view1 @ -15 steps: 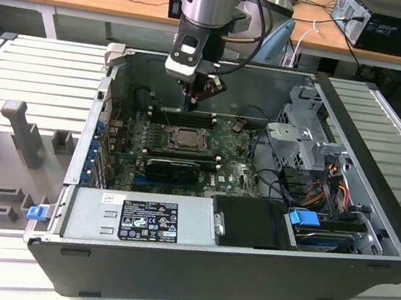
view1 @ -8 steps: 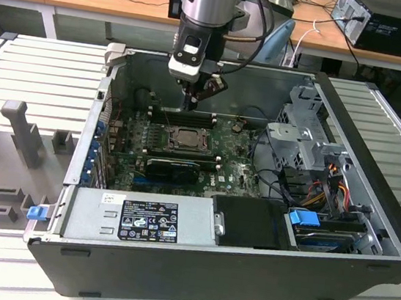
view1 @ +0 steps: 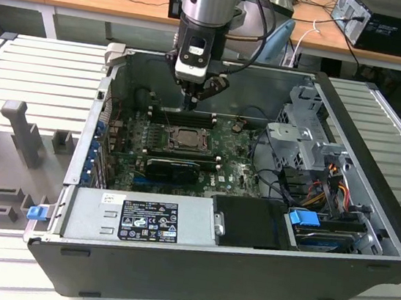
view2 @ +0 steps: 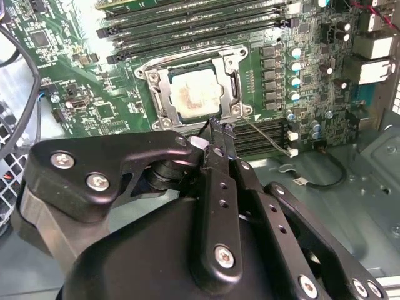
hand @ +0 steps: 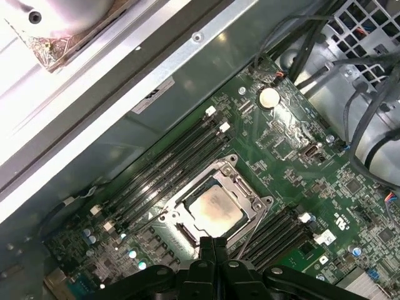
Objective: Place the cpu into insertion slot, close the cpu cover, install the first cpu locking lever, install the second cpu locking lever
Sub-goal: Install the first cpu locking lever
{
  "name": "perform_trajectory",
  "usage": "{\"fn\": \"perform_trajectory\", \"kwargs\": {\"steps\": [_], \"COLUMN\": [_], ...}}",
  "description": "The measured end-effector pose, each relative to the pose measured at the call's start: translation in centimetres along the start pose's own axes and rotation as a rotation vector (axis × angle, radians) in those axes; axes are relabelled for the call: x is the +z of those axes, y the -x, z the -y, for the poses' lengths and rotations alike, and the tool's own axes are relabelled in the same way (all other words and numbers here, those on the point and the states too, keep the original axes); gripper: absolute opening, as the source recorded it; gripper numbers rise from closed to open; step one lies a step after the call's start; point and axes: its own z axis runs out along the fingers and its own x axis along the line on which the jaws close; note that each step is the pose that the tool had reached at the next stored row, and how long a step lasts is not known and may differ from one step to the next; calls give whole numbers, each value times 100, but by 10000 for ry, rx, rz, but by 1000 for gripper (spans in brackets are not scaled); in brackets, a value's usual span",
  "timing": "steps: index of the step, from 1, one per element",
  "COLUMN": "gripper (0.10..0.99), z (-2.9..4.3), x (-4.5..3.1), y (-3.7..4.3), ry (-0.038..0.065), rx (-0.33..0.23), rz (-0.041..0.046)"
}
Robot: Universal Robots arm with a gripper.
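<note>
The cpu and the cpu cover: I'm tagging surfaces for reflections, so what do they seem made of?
The cpu: pale grey metal top, seemingly matte, with a brownish smear, perhaps paste residue. The cpu cover: silvery sheet metal, probably steel, glinting along its edges.

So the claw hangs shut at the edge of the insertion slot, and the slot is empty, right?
Not quite: the insertion slot is not empty. In both wrist views the cpu lies in it, framed by the cpu cover. The claw does hang shut at its edge.
</note>
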Motion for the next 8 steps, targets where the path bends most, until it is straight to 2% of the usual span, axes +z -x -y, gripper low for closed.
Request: {"fn": "perform_trajectory", "kwargs": {"steps": [8], "gripper": [106], "z": [0], "x": [0], "y": [0], "ry": [-13], "rx": [-439], "rz": [-12]}}
